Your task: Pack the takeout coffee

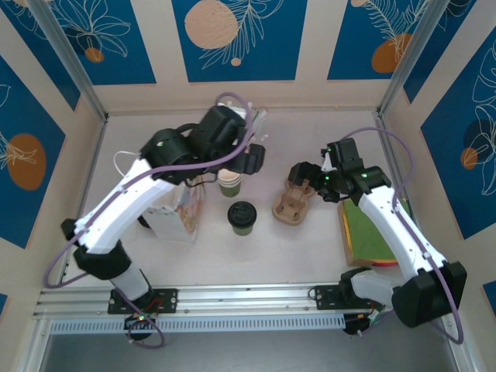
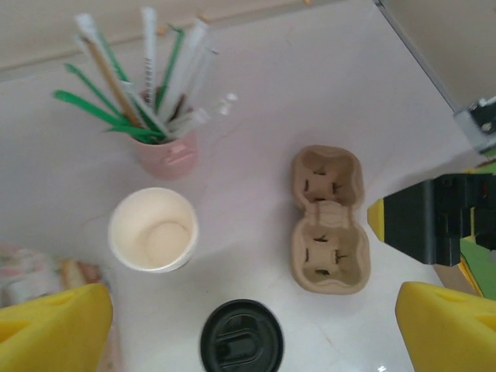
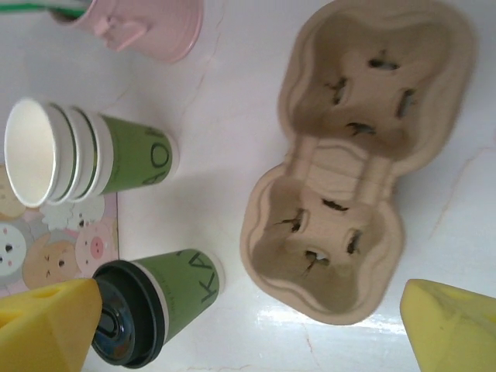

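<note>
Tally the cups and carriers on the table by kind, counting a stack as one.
Lidded cup: 1
Lidless cup stack: 1
Pink straw cup: 1
Carrier: 1
Total: 4

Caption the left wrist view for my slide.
Left gripper, fingers open, above the takeout coffee, a lidless cup, pink straw cup and empty two-cup carrier.

"KA" on the takeout coffee (image 3: 184, 296)
</note>
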Controlling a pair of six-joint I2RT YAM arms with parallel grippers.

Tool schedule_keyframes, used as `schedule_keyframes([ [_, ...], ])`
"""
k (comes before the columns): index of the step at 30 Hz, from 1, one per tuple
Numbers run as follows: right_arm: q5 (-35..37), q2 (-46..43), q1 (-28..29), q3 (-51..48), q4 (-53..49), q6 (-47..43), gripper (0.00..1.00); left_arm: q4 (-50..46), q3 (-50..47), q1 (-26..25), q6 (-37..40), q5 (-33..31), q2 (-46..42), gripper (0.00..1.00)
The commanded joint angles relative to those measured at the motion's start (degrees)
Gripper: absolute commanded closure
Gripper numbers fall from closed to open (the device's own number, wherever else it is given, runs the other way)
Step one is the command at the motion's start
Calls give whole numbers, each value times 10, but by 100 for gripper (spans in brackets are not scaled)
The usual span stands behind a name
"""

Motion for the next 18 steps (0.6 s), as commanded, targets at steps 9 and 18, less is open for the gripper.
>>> schedule_keyframes([
  [9,1,-121,-106,-48,-83,-23,1,6,104,-21,-17,77,191,14],
  [18,28,-162,-128,-69,-129,-12,1,32,133,-29,-29,111,307,29],
])
